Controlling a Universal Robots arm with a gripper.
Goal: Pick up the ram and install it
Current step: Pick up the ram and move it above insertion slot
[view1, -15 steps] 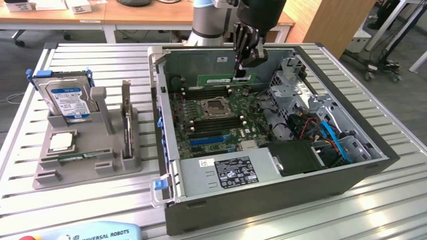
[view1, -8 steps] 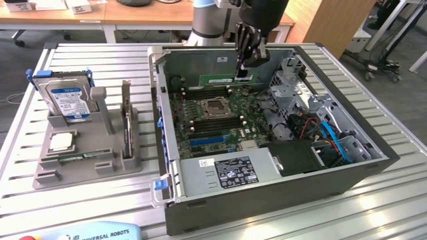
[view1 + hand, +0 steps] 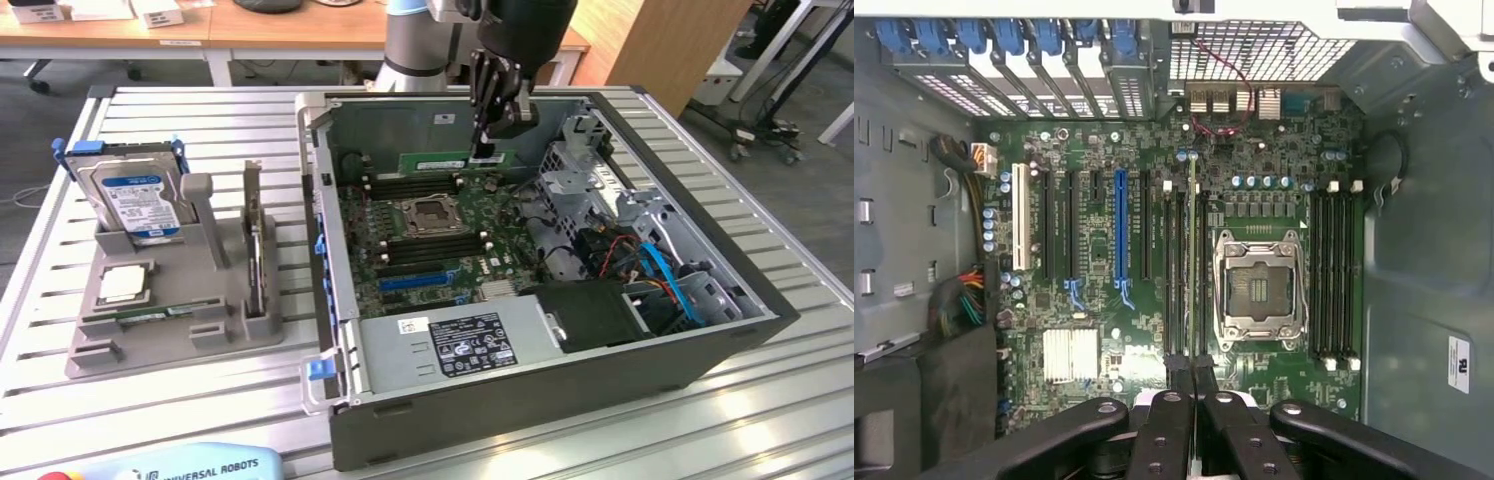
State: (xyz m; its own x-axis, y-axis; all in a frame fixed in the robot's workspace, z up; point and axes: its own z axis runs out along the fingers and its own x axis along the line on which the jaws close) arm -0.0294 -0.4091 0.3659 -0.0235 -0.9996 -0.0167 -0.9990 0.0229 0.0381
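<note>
I hold the ram [image 3: 441, 160] pinched edge-up in my gripper [image 3: 489, 150], jaws narrow on it, in the upper middle of the exterior view. It hangs inside the open case [image 3: 534, 400], above the board [image 3: 400, 250] and apart from it. In the wrist view the ram [image 3: 1192, 260] shows as a thin line running out from my gripper [image 3: 1192, 375] over the long slots [image 3: 1172, 270] beside the socket [image 3: 1259, 290].

My grip looks off-centre, toward the stick's end at the exterior view's right. I judge that pressing down could tip the far end, so one side seats and the other rides up. If the stick sits slightly off the slot line, its edge could land on the slot wall or scrape the board. Whether the notch matches and the slot latches stand open, I cannot tell.

The case holds the board with its bare socket, a labelled supply [image 3: 461, 345] and cables [image 3: 661, 270]. At the exterior view's left, a grey holder [image 3: 160, 345] carries the drive [image 3: 134, 200] upright and the chip [image 3: 123, 283] flat.
</note>
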